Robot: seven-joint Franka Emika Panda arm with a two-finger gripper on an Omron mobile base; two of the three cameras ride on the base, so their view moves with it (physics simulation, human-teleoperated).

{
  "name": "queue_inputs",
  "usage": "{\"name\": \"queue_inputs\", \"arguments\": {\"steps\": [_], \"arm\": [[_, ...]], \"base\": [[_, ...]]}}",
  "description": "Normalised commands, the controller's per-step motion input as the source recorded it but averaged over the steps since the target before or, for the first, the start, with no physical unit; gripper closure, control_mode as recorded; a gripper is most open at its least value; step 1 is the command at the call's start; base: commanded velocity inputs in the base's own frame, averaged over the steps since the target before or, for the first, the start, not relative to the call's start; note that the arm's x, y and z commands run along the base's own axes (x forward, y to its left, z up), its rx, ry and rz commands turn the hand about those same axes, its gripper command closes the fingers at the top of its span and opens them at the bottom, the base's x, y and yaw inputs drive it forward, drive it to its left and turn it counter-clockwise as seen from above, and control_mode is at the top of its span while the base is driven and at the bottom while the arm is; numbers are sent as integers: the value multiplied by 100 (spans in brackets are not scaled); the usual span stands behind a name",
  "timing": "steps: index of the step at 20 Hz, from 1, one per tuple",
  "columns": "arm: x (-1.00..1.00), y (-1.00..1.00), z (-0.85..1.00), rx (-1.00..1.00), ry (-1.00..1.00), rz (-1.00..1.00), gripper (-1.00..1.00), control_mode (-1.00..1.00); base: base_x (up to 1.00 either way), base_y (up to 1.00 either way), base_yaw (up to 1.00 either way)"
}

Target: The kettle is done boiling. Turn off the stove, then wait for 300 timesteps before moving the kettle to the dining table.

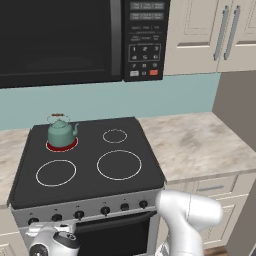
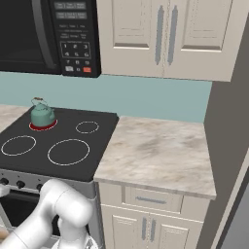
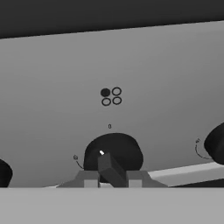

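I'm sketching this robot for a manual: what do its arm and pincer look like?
The arm is glossy white with rounded, bulbous segments and a dark joint ring near the wrist. The pincer has two small grey block-shaped fingertips. No cables or markings show.

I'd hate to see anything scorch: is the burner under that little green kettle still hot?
On, it seems. The ring under the kettle glows red, while the stove's other three rings are plain white. The fingers are closed on a front knob.

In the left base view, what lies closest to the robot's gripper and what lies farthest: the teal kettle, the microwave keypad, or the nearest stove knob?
From the gripper, low at the stove's front left:
1. Stove knob, on the grey front panel right at the gripper.
2. Kettle, on the red-glowing back left burner.
3. Microwave keypad, high up and to the right.
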Motion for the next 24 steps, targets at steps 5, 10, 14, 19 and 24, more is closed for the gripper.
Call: {"name": "queue_inputs", "arguments": {"steps": [5,10,14,19,24], "arm": [[1,0,0,21,0,-1,100,-100],[1,0,0,21,0,-1,100,-100],[1,0,0,22,0,-1,100,-100],[1,0,0,22,0,-1,100,-100],[0,0,-1,16,1,-3,100,-100]], "base": [[0,0,0],[0,0,0],[0,0,0],[0,0,0],[0,0,0]]}}
